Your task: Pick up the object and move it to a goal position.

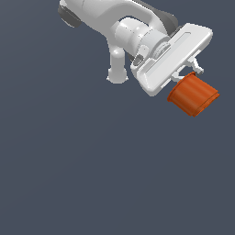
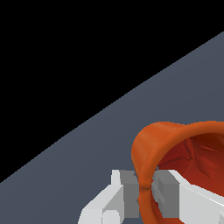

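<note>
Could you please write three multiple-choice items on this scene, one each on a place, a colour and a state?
1. In the exterior view, where is the cup relative to the gripper?
A. Toward that view's lower right of it
B. Far off at that view's left edge
C. Behind the arm's base

2. What colour is the cup?
A. Blue
B. Orange-red
C. Green

3. How do the jaws stand?
A. Wide open, apart from the cup
B. Shut on the cup's wall at its rim
C. Shut on nothing

Answers: 1 A, the cup sticks out there beyond the white hand. 2 B, both views show it. 3 B, the wrist view shows one finger outside the wall, one inside.
</note>
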`<move>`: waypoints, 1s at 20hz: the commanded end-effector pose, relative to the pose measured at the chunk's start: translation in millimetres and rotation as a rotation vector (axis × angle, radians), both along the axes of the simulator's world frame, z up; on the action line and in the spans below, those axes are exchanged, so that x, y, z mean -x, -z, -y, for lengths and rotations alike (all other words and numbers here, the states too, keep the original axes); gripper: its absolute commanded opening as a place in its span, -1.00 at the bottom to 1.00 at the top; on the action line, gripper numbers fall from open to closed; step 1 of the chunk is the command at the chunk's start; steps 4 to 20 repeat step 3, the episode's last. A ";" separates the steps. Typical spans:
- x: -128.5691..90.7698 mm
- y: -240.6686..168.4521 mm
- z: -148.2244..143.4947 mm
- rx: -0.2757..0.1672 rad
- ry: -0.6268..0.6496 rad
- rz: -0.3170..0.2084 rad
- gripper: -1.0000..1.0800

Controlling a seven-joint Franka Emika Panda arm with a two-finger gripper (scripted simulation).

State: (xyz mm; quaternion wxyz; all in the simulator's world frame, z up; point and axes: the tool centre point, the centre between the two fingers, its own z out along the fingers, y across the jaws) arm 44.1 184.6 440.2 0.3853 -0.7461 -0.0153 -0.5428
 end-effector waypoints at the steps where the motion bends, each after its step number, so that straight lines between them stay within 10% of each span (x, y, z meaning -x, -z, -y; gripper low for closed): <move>1: 1.8 -2.9 -1.1 -0.002 -0.006 0.012 -1.00; 20: 2.0 -2.7 -1.2 -0.002 -0.007 0.012 -1.00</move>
